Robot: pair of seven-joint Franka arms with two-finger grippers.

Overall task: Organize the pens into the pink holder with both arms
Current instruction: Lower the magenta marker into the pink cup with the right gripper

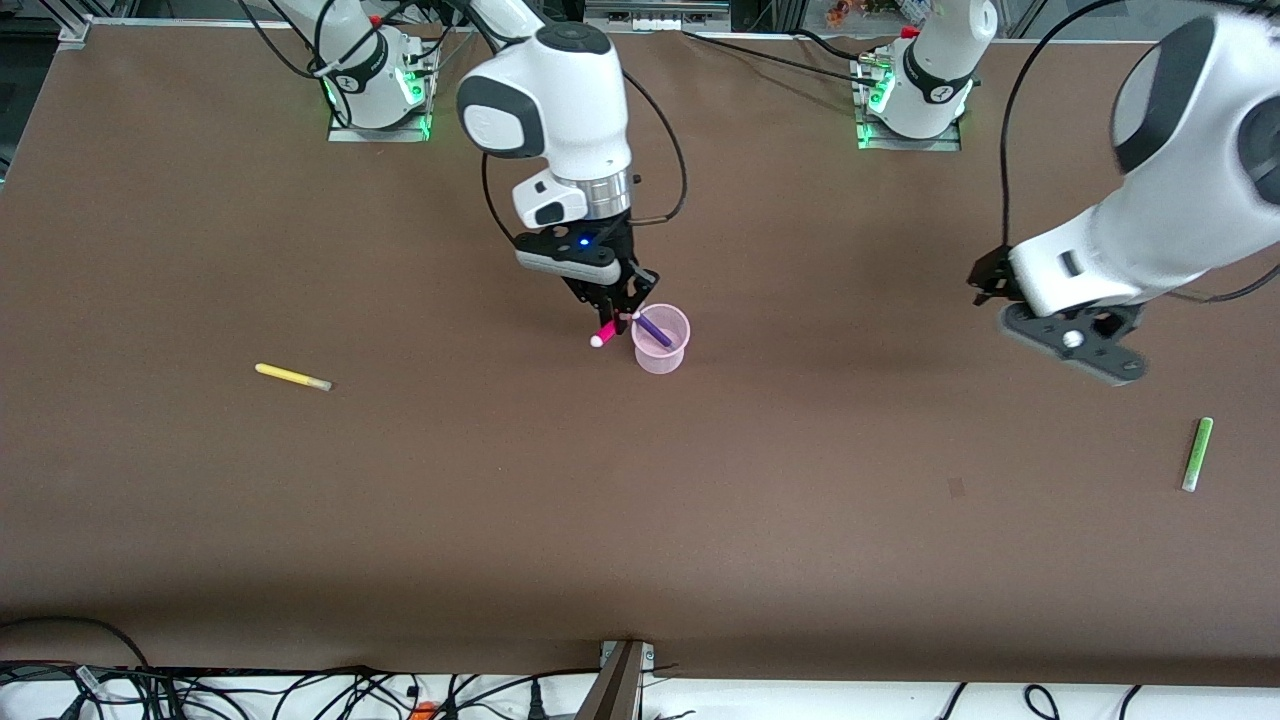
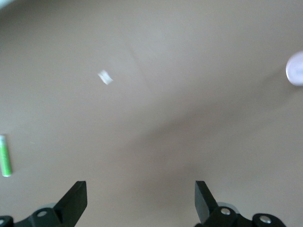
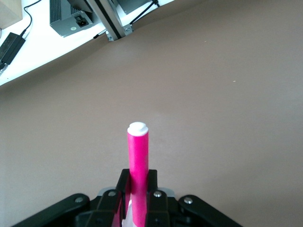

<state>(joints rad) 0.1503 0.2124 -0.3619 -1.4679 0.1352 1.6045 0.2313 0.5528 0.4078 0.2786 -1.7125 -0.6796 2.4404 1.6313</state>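
front view shows the right arm bent down in the upper middle of the frame, its right end effector (image 1: 622, 312) high above the table, beside the pink holder (image 1: 661, 340) in the view. it pinches the magenta pen (image 1: 606, 332), which sticks out sideways with its white tip pointing away from the cup. the purple pen (image 1: 654, 329) leans inside the holder. the left arm reaches in from the right edge of the frame, and its left end effector (image 1: 1085, 352) hangs over bare worktop (image 1: 640, 520), above the lime green pen (image 1: 1197, 453) lying at the lower right. the yellow pen (image 1: 292, 377) lies alone at the middle left.

only the left wrist view shows the left end effector (image 2: 141, 203) fingers spread wide apart. the green pen (image 2: 5, 155) is cut off at its edge. the right wrist view shows the magenta pen (image 3: 138, 175) squeezed between the fingers (image 3: 124, 185), but the cup is hidden there.
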